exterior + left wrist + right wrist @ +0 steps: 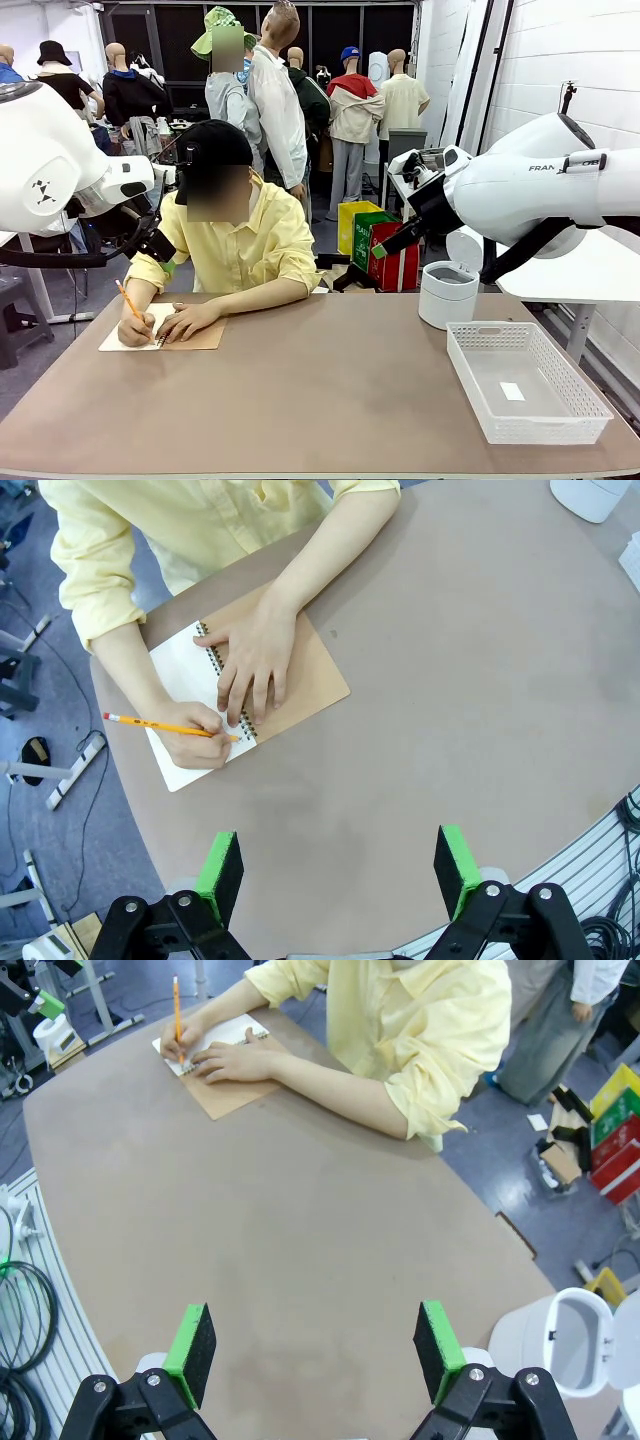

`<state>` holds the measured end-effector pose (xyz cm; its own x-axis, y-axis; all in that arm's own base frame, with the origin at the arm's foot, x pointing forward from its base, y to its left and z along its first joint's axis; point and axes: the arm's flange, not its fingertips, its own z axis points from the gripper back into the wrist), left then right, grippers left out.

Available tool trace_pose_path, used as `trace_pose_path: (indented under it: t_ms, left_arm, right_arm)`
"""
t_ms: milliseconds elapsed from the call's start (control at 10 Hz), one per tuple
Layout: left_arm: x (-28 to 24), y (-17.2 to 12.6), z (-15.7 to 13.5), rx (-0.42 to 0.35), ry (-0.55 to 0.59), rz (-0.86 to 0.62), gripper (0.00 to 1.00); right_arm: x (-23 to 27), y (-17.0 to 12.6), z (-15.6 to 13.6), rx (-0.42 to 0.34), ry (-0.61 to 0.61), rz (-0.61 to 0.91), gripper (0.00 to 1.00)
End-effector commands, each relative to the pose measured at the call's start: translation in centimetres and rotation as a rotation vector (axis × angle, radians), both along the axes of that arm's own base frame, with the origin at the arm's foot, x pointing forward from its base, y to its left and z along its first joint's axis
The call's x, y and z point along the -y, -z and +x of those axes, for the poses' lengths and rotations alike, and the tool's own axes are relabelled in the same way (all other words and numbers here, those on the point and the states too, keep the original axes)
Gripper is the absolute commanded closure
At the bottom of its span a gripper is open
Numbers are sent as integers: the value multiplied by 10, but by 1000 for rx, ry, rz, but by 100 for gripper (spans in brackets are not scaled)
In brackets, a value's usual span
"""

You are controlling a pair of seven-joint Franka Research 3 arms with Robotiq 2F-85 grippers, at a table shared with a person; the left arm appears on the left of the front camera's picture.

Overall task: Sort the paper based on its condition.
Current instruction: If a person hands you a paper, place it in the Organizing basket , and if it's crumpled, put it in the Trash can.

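The paper is out of view as loose sheets. A person in a yellow shirt writes with an orange pencil (128, 297) (150, 723) on the white page of an open spiral notebook (195, 335) (315, 675) (230, 1095) with a brown cover, at the far left of the table. One hand rests flat on the notebook. My left gripper (160, 255) (340, 875) hangs open above the table's left side, near the person's elbow. Well above the right side, my right gripper (385, 245) (315, 1355) is open too. Both hold nothing.
A white mesh basket (550, 432) stands at the front right with a tiny white label (511, 391) inside. Behind it sits a white round bin (447, 292) (560, 1340) with its lid up. The brown tabletop (330, 390) stretches bare between the notebook and the basket.
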<state>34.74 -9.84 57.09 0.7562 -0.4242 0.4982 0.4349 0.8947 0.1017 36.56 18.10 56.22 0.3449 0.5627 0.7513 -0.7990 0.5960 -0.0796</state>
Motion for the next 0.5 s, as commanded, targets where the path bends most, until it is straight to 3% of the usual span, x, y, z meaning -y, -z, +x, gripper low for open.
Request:
trace_pose_path:
  t_ms: [0,400]
  left_arm:
    - [-1,-1,0,4,0,5,0]
    - [-1,-1,0,4,0,5,0]
  right_arm:
    - [1,2,-2,-5,-3,3,0]
    - [1,2,-2,-5,-3,3,0]
